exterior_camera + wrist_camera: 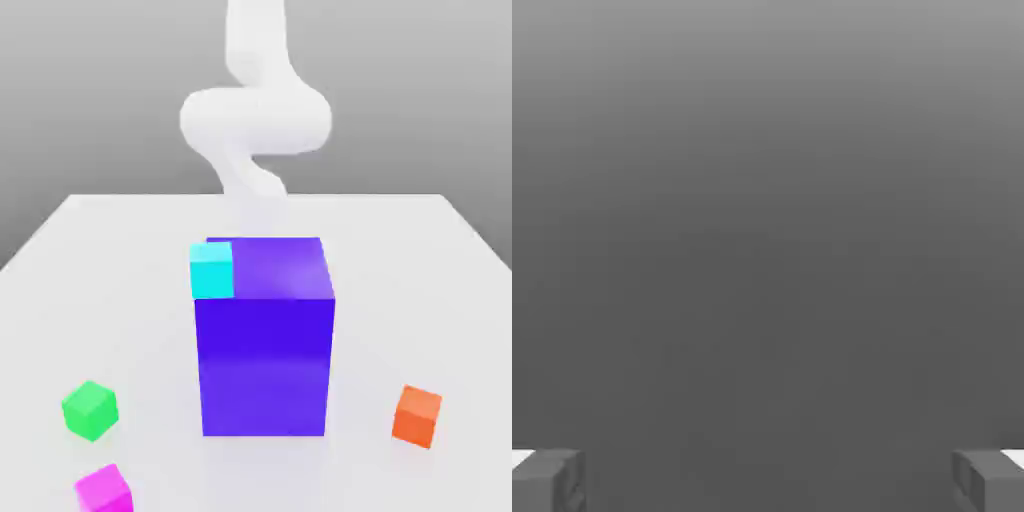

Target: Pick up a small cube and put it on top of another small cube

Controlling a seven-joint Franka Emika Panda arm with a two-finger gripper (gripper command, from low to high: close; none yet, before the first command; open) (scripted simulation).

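There are four small cubes, one large block, one arm and one tool (768, 480) with two fingers. The four cubes each have their own colour: one magenta, one green, one cyan, one orange.

The magenta cube (104, 490) sits at the lower left of the exterior view, cut off by the bottom edge of the frame. It is a bright, plain pink, its top face a little lighter than its sides, and it stands turned at an angle on the bench (400, 250). The green cube (90, 410) is near it, a bit higher in the lower left of the frame, apart from it, vivid and plain, also turned so a corner points forward.

The block (264, 365) is taller than it is wide, deep purple-blue with a soft sheen, and stands in the middle of the frame. The cyan cube (211, 271) shows at the block's upper left corner, its front nearly square to the camera. The orange cube (416, 416) lies at the lower right, slightly turned. All have flat faces and straight edges.

The bench is smooth, pale and unpatterned. The arm (256, 120) is white and rounded, at the top centre. The tool stands wide, with nothing between its two fingers.
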